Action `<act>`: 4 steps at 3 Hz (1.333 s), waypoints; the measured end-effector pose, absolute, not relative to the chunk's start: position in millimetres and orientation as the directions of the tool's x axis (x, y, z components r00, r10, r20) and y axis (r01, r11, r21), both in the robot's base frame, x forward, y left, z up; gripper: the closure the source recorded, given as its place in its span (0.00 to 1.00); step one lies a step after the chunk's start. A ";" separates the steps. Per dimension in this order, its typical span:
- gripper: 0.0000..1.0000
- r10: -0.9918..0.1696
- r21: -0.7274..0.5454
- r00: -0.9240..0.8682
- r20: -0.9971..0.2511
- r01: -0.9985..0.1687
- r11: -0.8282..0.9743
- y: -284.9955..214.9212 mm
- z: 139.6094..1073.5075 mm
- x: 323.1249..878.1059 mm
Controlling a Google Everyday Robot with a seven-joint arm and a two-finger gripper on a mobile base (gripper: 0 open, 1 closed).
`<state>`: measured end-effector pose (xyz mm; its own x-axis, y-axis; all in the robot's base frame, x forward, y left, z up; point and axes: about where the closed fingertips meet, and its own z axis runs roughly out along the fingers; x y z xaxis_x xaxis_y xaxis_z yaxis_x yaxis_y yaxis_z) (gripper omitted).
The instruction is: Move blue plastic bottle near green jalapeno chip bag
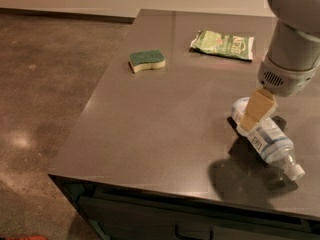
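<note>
The blue plastic bottle [273, 143] lies on its side on the dark table [165, 124], near the front right, with its white cap [298, 172] pointing toward the front edge. My gripper [250, 120] hangs from the grey arm and sits over the bottle's bottom end, covering part of it. The green jalapeno chip bag [223, 44] lies flat at the back of the table, well beyond the bottle.
A yellow sponge with a dark green top [147, 60] lies at the back left of the table. The table's left and front edges drop to a brown floor [45, 84]. A drawer front shows below the front edge.
</note>
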<state>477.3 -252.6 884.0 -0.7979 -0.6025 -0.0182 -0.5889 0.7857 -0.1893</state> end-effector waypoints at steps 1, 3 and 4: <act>0.00 -0.584 -0.143 -0.812 -0.010 -0.577 0.804 -256.6 875.1 472.4; 0.38 -0.583 -0.081 -0.812 -0.008 -0.581 0.810 -249.7 867.1 467.7; 0.61 -0.591 -0.071 -0.806 -0.019 -0.589 0.805 -244.7 869.8 473.6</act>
<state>473.6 -244.7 869.8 -0.8061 -0.5915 -0.0186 -0.5890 0.8050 -0.0711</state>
